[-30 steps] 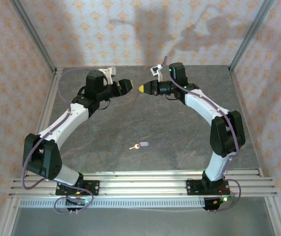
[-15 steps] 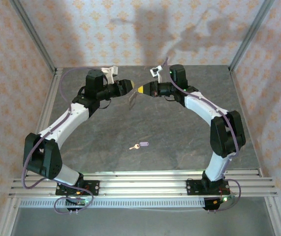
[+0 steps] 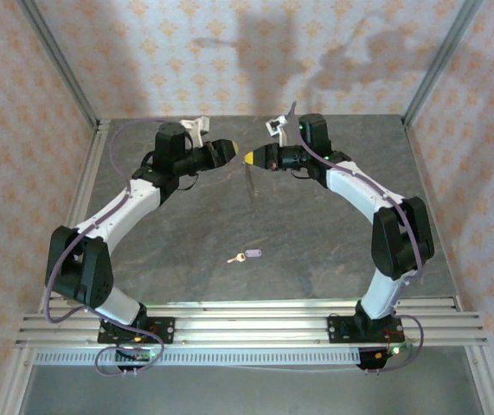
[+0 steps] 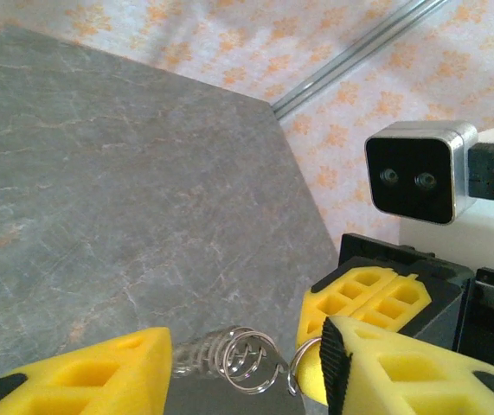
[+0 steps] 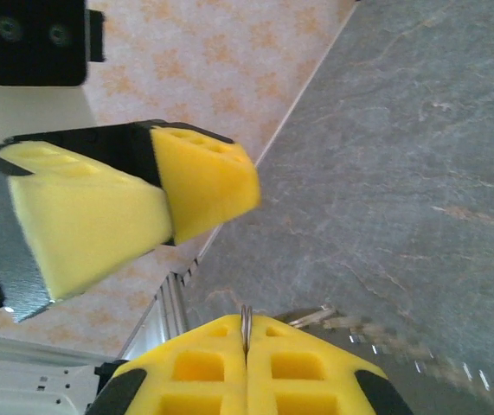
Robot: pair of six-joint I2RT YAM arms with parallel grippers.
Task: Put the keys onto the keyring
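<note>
Right pincer (image 5: 245,346) pinches the thin springy wire keyring (image 4: 240,367); left pincer (image 4: 247,341) spread. Tiny lilac-headed key (image 3: 246,255), probably slippery: take its head.

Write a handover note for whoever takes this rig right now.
Right claw: shut on the keyring, holding it above the table.
Left claw: jaws apart at the ring; contact unclear.
Key: lying loose on the table, near the front, between the arms.
Done: ring lifted. Left: fetch the key and thread it on.
</note>
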